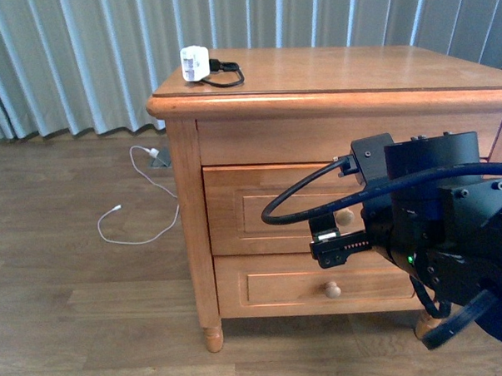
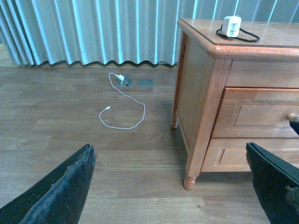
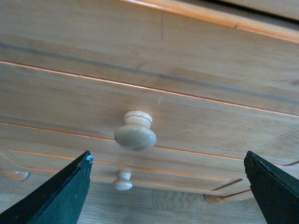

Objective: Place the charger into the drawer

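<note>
The charger (image 1: 196, 64), a small white cube with a black coiled cable, lies on the nightstand top near its front left corner; it also shows in the left wrist view (image 2: 232, 25). The drawer (image 1: 260, 208) is the upper one and is closed. Its round knob (image 3: 135, 133) is just ahead of my right gripper (image 3: 167, 158), which is open and empty and faces the drawer front (image 3: 196, 112). In the front view the right gripper (image 1: 340, 234) sits by the knob (image 1: 345, 216). My left gripper (image 2: 169, 148) is open and empty, high over the floor, left of the nightstand.
A lower drawer (image 1: 272, 291) with its own knob (image 1: 332, 290) sits beneath, closed. A thin white cable (image 2: 122, 109) lies looped on the wooden floor by a floor socket (image 2: 145, 82). Grey curtains (image 1: 78, 54) hang behind. The nightstand's front left leg (image 2: 189, 179) is well away from the left gripper.
</note>
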`<action>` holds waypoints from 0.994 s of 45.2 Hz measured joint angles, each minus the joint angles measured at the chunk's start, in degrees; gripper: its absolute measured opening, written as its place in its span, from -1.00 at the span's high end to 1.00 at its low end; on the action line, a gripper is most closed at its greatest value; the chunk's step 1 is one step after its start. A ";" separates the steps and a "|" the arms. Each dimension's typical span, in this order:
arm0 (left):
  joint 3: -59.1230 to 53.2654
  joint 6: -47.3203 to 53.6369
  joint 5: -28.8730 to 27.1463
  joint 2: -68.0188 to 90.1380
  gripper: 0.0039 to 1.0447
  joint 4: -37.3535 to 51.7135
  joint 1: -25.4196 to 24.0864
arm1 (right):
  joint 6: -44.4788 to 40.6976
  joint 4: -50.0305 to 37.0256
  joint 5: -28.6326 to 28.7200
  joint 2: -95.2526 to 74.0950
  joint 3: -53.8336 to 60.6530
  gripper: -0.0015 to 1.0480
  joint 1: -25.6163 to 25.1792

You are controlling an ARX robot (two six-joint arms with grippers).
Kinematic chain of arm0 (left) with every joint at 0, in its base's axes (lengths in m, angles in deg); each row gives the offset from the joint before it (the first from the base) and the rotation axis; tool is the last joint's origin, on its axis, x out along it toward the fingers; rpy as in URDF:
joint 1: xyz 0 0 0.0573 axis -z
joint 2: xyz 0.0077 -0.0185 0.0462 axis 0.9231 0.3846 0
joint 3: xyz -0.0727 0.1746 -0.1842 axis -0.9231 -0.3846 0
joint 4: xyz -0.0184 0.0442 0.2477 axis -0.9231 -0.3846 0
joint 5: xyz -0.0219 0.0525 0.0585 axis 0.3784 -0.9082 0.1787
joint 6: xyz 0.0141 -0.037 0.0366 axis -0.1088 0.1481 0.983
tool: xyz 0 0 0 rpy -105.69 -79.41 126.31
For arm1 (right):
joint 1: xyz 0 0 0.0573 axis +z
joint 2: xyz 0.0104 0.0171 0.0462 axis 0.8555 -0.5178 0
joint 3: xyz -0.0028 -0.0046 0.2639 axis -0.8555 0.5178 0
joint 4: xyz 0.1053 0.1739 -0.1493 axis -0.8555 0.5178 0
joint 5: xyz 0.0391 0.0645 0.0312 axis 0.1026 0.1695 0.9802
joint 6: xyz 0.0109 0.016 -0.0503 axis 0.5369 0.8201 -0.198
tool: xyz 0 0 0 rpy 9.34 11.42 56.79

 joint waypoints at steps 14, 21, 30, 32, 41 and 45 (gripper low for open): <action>0.00 0.02 0.00 0.00 -0.89 0.00 0.00 | 1.55 3.17 -0.81 -4.92 -7.21 -0.84 0.04; 0.00 0.02 0.00 0.00 -0.89 -0.02 0.00 | 2.89 4.52 -0.81 -4.96 -8.04 -0.84 0.59; 0.02 0.00 0.00 0.00 -0.89 0.00 0.00 | 3.89 5.35 0.26 -4.94 -8.59 -0.84 2.05; 0.00 0.00 0.00 0.00 -0.89 0.00 0.00 | 3.91 5.33 0.28 -4.94 -8.74 -0.84 2.47; 0.00 0.02 0.00 0.00 -0.89 0.00 0.00 | 4.00 4.92 -0.22 -4.94 -9.18 -0.84 3.21; 0.02 0.02 0.00 0.00 -0.89 0.00 0.00 | 3.85 4.68 -0.48 -4.94 -9.18 -0.84 3.21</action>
